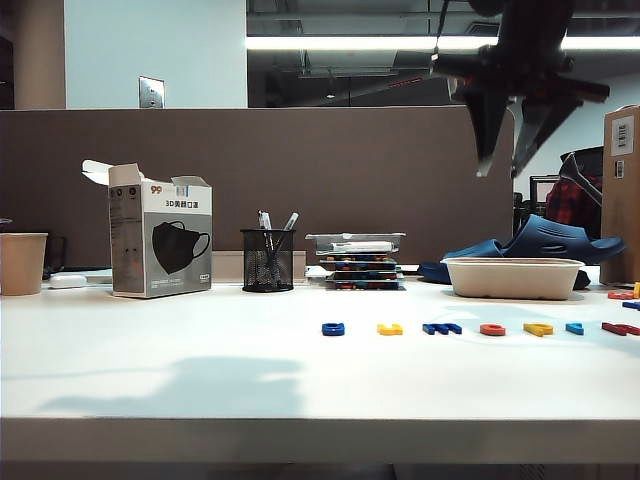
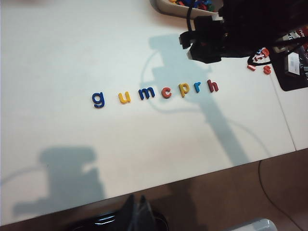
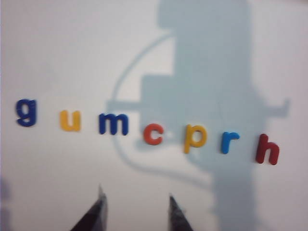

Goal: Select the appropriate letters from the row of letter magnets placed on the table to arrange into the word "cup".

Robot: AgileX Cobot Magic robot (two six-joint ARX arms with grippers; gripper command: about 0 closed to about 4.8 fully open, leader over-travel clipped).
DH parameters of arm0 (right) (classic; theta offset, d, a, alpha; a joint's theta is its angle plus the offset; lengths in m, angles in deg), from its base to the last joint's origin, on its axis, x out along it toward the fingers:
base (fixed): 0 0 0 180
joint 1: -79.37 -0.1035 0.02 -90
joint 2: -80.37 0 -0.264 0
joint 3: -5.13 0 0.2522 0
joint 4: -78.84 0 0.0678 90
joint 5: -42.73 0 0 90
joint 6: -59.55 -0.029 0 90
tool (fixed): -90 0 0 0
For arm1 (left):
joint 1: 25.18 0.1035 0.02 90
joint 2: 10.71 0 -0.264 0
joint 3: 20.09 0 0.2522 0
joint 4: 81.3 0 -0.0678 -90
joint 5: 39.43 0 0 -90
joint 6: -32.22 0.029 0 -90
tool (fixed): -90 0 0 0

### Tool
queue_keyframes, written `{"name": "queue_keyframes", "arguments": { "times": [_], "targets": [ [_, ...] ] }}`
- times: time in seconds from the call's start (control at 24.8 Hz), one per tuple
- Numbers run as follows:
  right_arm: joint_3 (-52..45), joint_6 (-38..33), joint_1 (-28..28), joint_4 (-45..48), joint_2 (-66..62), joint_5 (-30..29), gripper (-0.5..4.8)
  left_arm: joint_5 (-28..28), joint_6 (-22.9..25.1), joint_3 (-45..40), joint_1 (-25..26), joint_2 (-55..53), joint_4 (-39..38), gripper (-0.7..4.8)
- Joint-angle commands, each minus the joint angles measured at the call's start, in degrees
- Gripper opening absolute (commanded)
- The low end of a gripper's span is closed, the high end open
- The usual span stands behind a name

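Letter magnets lie in a row [image 1: 480, 328] on the white desk [image 1: 200, 360] in the exterior view, right of centre, with the right gripper [image 1: 512, 150] hanging high above them, empty, jaws parted. From the left wrist, the row reads g, u [image 2: 124, 97], m, c [image 2: 166, 92], p [image 2: 183, 89], r, h; the left gripper [image 2: 139, 211] is barely visible, its state unclear. From the right wrist, open fingertips [image 3: 98, 211] hover near the c [image 3: 153, 134].

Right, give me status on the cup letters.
Right gripper high above the row, fingers apart, empty. Left gripper unseen. Red-orange plastic "c", yellow "u", yellow "p" untouched on white table. Nothing blocking.
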Motion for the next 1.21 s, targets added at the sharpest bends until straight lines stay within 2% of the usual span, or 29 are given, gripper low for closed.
{"name": "queue_keyframes", "arguments": {
  "times": [0.04, 0.24, 1.21],
  "targets": [
    [-3.5, -1.5, -0.2, 3.6, 0.2, 1.0, 1.88, -0.5, 0.3, 0.2, 0.0, 0.2, 0.4, -0.05],
    [-10.0, -2.8, -0.9, 7.7, 0.2, 1.0, 2.17, -0.5, 0.3, 0.2, 0.0, 0.2, 0.4, -0.05],
    [-24.7, -7.3, -3.1, 22.6, 0.0, 3.7, 2.17, -0.5, 0.3, 0.1, 0.0, 0.2, 0.4, -0.05]
  ]
}}
